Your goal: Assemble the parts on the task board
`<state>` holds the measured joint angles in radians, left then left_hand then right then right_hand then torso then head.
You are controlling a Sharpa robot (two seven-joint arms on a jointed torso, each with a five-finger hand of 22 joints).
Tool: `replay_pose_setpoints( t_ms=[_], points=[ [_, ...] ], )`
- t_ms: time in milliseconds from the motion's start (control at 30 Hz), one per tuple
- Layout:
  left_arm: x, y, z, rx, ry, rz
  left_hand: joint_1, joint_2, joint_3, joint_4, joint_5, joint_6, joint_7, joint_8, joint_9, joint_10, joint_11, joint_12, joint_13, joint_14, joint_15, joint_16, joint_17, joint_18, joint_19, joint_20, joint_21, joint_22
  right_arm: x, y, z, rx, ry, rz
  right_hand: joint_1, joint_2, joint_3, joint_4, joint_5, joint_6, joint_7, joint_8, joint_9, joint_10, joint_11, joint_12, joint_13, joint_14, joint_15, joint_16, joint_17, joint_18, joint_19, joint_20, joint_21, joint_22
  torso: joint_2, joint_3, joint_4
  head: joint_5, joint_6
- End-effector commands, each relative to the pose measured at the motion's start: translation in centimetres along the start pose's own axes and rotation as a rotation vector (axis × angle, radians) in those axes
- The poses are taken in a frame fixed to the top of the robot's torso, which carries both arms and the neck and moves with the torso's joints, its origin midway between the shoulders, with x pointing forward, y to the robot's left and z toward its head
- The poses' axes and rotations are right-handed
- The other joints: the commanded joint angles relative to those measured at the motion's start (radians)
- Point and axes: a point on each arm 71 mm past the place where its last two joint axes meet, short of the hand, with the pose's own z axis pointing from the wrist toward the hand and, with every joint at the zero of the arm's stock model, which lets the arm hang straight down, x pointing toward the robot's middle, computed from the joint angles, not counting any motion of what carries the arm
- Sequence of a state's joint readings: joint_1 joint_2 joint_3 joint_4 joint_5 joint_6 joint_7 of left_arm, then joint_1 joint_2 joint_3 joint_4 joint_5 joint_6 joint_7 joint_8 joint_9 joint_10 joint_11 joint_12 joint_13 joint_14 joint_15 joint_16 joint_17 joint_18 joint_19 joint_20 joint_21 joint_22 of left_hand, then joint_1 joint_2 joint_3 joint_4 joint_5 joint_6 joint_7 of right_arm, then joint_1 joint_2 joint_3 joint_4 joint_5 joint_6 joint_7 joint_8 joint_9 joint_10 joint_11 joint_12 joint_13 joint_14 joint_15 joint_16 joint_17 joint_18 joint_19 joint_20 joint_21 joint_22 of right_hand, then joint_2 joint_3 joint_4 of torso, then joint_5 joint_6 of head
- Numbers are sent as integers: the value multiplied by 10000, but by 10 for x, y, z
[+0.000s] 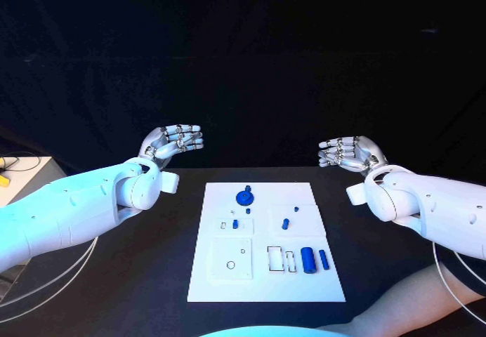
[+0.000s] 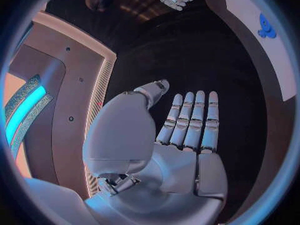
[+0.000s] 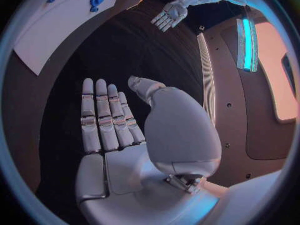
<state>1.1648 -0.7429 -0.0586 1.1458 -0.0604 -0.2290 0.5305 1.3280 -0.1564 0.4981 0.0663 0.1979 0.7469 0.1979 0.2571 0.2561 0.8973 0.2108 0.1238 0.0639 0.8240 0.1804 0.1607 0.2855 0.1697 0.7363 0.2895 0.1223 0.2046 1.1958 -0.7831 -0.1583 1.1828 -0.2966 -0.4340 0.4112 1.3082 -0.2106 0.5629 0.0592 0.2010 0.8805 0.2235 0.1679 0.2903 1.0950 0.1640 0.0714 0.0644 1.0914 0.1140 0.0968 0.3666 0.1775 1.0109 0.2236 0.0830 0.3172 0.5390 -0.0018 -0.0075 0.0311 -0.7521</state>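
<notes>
White, the task board (image 1: 265, 281) lies in the middle of your black table (image 1: 152, 281), its near edge closest to you, with dark table open on both sides. Blue parts (image 1: 307, 258) lie on it, a round one (image 1: 244, 196) farther back. Beyond its far corners, your left hand (image 1: 172, 144) and right hand (image 1: 344, 152) hover released, fingers apart, grasping nothing.

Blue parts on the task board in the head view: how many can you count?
8 that I can tell: a round part at the far end with a small one behind it, four small ones mid-board, and two cylinders at the near right. Tinier pieces may escape notice.
</notes>
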Motion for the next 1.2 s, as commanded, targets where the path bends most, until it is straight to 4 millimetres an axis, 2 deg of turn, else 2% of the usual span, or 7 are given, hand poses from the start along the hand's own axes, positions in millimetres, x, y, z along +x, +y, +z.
replay_pose_setpoints(
  t_ms=[33,867,1200],
  points=[
    [2,-1,0,145,68,-25,58,23,-65,-2,48,-6,646,-37,-9,-18,64,-62,-5,34,61,-35,-10,-79,68,-4,-35,-9,1,1,0,-179,176,-3,-9,123,-17,-20,-34,59,-20,-36,-9,64,-19,14,-12,58,23,-26,-11,60,60,-8,-58,-16,5,-1,-1,8,-14],
    [2,-1,0,138,84,-34,75,27,-73,-14,49,14,650,-41,-32,-20,68,-71,-2,53,65,-56,-32,-83,94,-4,-64,-41,1,1,0,-169,178,0,0,129,-2,-28,-36,87,-25,-41,-17,85,-24,6,-14,95,16,-28,-50,60,103,-15,-67,-67,1,18,4,24,-62],
    [2,-1,0,136,86,-32,75,27,-73,-14,49,14,650,-41,-32,-20,68,-71,-2,53,65,-56,-32,-83,94,-4,-64,-41,1,1,0,-164,175,-4,0,129,-2,-28,-36,87,-25,-41,-17,85,-24,6,-14,95,16,-28,-50,60,103,-15,-67,-67,-3,16,1,37,-83]
  ],
)
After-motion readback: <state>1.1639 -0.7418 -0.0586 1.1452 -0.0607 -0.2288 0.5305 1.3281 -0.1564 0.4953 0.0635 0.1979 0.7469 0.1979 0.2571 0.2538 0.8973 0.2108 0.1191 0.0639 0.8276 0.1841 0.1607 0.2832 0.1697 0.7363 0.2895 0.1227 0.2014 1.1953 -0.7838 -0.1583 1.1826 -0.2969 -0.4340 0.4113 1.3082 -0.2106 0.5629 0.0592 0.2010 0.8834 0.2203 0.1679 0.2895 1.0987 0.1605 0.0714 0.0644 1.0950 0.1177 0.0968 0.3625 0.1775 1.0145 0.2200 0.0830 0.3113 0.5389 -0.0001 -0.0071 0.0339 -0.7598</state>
